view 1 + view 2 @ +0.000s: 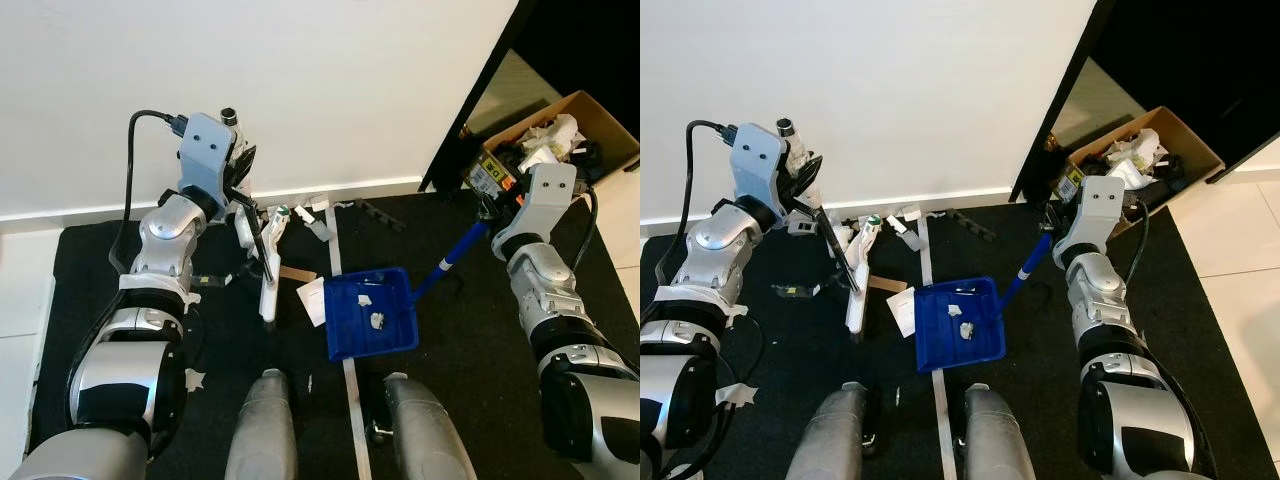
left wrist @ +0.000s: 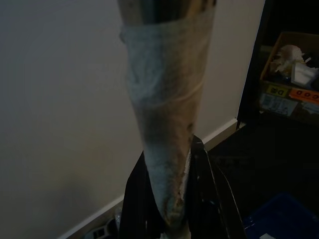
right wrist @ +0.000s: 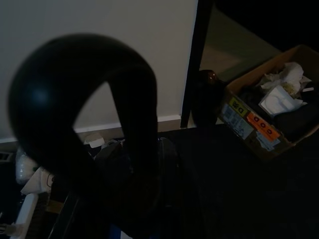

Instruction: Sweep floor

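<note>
Silver left arm raised near the wall, its tool [image 1: 245, 215] clamped on the broom handle [image 1: 256, 232], white broom head [image 1: 268, 290] down on the black floor mat [image 1: 90, 270]. Right arm bent, right tool [image 1: 487, 212] gripping the blue dustpan's handle [image 1: 448, 258]; dustpan [image 1: 371, 315] lies between, holding scraps. Cardboard box [image 1: 590, 120] of rubbish just beside the right arm; litter along the baseboard

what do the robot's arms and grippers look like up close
Both arms are glossy silver segmented shells with black joints. Each wrist carries a pale blue-white camera block, and a black cable loops off the left one. The left gripper and right gripper have long black fingers.
</note>
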You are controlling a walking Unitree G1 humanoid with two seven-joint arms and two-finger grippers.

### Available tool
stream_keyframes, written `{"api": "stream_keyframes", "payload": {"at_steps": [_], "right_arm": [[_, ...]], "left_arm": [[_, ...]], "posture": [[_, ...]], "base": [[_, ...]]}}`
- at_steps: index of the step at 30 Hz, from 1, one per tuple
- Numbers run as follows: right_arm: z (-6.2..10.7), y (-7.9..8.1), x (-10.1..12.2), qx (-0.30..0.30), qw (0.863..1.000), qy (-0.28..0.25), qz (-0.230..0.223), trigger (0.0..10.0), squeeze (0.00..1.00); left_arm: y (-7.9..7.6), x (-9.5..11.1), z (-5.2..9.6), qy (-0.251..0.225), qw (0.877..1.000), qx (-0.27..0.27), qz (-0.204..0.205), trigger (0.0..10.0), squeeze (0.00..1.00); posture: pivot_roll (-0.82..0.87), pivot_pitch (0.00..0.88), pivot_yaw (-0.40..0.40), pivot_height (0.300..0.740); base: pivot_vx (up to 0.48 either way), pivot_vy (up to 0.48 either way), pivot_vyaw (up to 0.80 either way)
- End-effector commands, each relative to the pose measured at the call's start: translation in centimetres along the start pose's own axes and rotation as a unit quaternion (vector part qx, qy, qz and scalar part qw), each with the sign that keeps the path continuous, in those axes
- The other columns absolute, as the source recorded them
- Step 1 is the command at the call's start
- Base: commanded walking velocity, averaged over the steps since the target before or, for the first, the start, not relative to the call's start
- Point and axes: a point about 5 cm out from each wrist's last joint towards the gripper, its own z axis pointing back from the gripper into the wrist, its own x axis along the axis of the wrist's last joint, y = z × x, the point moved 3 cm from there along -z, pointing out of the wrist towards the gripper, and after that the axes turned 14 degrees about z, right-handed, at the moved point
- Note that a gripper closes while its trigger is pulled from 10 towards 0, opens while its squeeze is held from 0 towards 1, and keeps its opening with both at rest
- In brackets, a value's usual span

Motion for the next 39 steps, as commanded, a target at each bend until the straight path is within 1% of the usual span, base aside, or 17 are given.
{"api": "stream_keyframes", "payload": {"at_steps": [1,6,10,17,24,28,29,30,31,39], "right_arm": [[0.2,0.0,-0.5,-0.006,1.0,0.006,0.009,10.0,0.0],[0.2,-0.5,-0.6,-0.02,1.0,0.007,0.014,10.0,0.0],[0.3,-1.4,-0.7,-0.032,0.999,0.009,0.02,10.0,0.0],[0.5,-2.5,-0.6,-0.043,0.999,0.009,0.027,10.0,0.0],[0.6,-3.2,-0.6,-0.049,0.998,0.008,0.029,10.0,0.0],[0.7,-3.1,-0.8,-0.048,0.998,0.009,0.029,10.0,0.0],[0.7,-2.6,-1.0,-0.043,0.999,0.01,0.029,10.0,0.0],[0.7,-2.6,-1.0,-0.043,0.999,0.01,0.029,10.0,0.0],[0.7,-2.1,-1.1,-0.037,0.999,0.01,0.029,10.0,0.0],[0.7,-1.7,-1.3,-0.033,0.999,0.01,0.028,10.0,0.0]], "left_arm": [[0.7,0.0,0.6,0.005,1.0,0.004,-0.024,10.0,0.0],[0.8,0.0,0.7,0.007,1.0,0.005,-0.028,10.0,0.0],[0.9,-0.2,0.9,0.008,1.0,0.009,-0.027,10.0,0.0],[0.9,-0.4,1.0,0.012,1.0,0.01,-0.025,10.0,0.0],[1.1,-0.4,1.0,0.011,1.0,0.012,-0.025,10.0,0.0],[1.1,-0.4,1.0,0.012,1.0,0.012,-0.025,10.0,0.0],[1.1,-0.5,1.1,0.013,1.0,0.012,-0.025,10.0,0.0],[1.1,-0.5,1.1,0.013,1.0,0.012,-0.025,10.0,0.0],[1.1,-0.5,1.1,0.014,1.0,0.013,-0.025,10.0,0.0],[1.5,-0.4,1.2,0.016,0.999,0.016,-0.029,10.0,0.0]], "posture": [[0.05,0.164,0.0,0.74],[0.05,0.166,0.001,0.74],[0.04,0.167,0.005,0.74],[0.04,0.165,0.003,0.74],[0.04,0.163,0.004,0.74],[0.04,0.162,0.005,0.74],[0.04,0.161,0.005,0.74],[0.04,0.161,0.005,0.74],[0.04,0.161,0.005,0.74],[0.04,0.161,0.006,0.74]], "base": [[0.0,0.0,0.0],[0.0,0.0,0.0],[0.0,0.0,0.0],[0.0,0.0,0.0],[0.0,0.0,0.0],[0.0,0.0,0.0],[0.0,0.0,0.0],[0.0,0.0,0.0],[0.0,0.0,0.0],[0.0,0.0,0.0]]}}
